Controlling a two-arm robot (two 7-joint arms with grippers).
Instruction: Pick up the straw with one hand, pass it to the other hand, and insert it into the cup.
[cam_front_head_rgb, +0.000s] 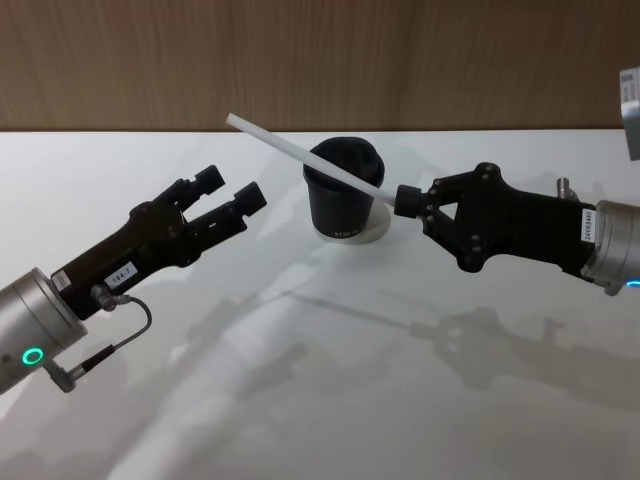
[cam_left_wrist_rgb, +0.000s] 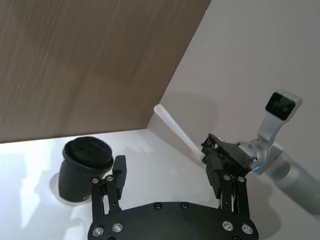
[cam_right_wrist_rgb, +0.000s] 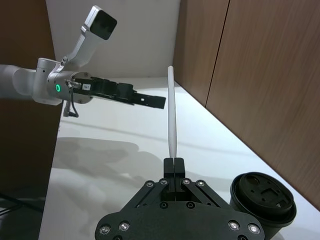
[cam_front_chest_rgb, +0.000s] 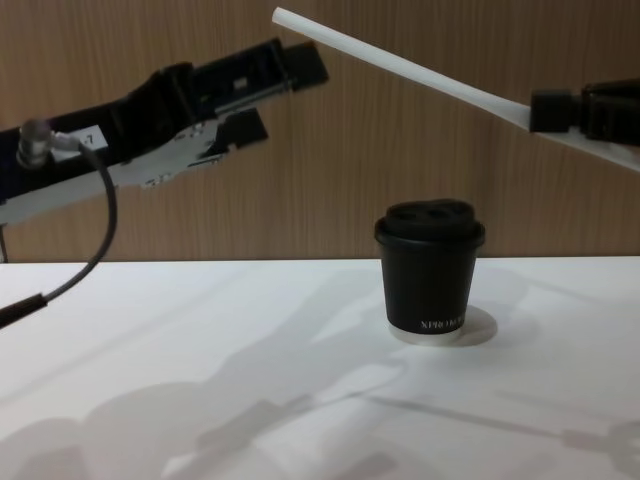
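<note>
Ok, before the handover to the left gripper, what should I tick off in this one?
1. Right gripper shut on the straw: ok.
2. Left gripper open: ok.
3. Straw held above the cup, not touching it: ok.
4. Straw's free end between the left fingers: not ok, it lies apart from them.
5. Cup upright on the table, lid on: ok.
6. Lid's hole unblocked: cannot tell.

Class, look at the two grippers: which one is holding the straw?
The right gripper holds it, shut on the white straw near one end. The left gripper is open and empty, apart from the straw.
</note>
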